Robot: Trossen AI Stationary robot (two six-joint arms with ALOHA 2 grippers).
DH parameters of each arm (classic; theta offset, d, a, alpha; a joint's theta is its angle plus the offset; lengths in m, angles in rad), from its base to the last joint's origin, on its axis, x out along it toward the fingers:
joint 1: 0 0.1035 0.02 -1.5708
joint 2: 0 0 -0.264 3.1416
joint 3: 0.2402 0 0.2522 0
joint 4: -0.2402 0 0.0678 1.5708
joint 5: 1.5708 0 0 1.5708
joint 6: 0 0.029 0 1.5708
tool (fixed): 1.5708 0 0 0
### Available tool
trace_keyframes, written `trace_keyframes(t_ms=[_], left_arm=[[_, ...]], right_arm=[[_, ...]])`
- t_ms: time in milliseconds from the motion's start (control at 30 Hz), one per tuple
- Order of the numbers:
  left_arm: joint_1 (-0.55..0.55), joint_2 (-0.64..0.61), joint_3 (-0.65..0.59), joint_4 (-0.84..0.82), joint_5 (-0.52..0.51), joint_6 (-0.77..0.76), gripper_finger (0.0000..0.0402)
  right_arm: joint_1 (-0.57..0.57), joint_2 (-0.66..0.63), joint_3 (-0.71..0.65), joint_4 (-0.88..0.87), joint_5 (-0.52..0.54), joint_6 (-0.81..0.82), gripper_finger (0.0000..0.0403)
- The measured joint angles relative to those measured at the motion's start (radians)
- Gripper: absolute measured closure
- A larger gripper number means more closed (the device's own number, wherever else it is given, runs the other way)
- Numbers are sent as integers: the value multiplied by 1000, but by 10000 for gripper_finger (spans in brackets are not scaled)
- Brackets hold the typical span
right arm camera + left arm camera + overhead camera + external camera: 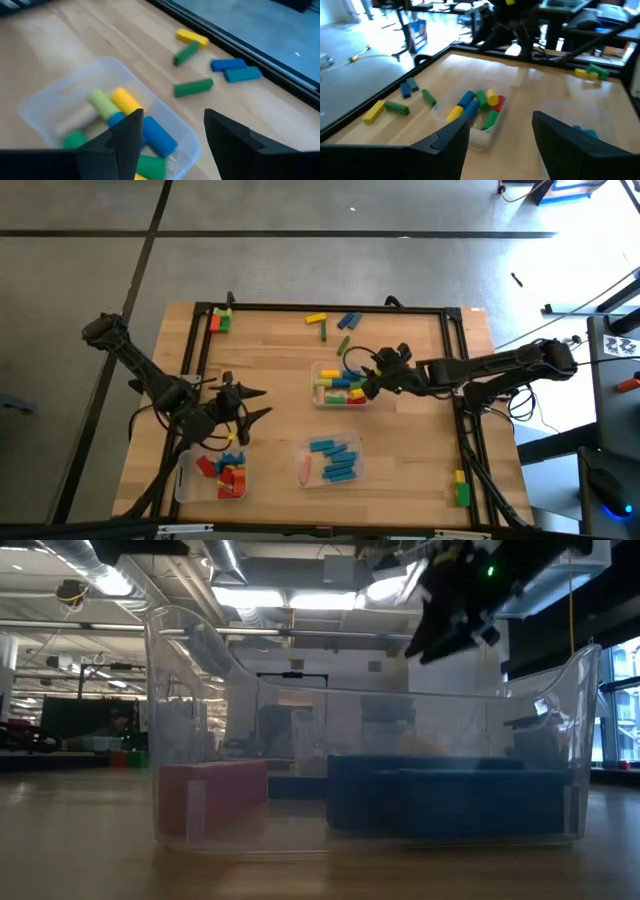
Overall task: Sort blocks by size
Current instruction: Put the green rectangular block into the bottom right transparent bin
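A clear middle tray (pixel 322 368) holds mixed blocks, yellow, green, blue and red (pixel 479 104). My right gripper (pixel 363 387) hangs open over this tray's right end; in its wrist view (pixel 175 137) a blue block (pixel 159 138) lies in the tray below the gap. My left gripper (pixel 262 402) is open and empty above the table's left part, pointing toward the middle tray (pixel 485 135). Loose blocks lie flat on the far table: yellow (pixel 316 318), green (pixel 324 331), blue (pixel 348 321) and green (pixel 343 343).
A tray of red blocks (pixel 212 475) stands near left, and a tray with blue blocks and a pink one (pixel 333 460) near centre. More blocks sit at the far left corner (pixel 220 321) and the near right edge (pixel 461 490). A black frame (pixel 330 308) edges the table.
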Motion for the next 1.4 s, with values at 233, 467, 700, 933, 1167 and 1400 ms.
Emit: trace_keyframes(t_ms=[233, 467, 700, 933, 1167, 1400], left_arm=[[70, 4, -14, -4, -1, -36, 192], [93, 28, -14, -2, 52, -40, 192], [118, 28, -14, 3, 58, -5, 192], [150, 30, -14, -12, 76, -5, 192], [153, 50, -14, -14, 117, 0, 192], [157, 51, -14, -14, 117, 12, 192]], right_arm=[[-102, 38, -12, -9, -3, -5, 194], [-197, 38, -9, -20, -86, -18, 194], [-310, 38, -8, -15, -174, -35, 194], [-405, 38, -8, -20, -243, -32, 194], [-489, 68, -8, 30, -326, 68, 194], [-543, 200, -8, 218, -377, 100, 194]])
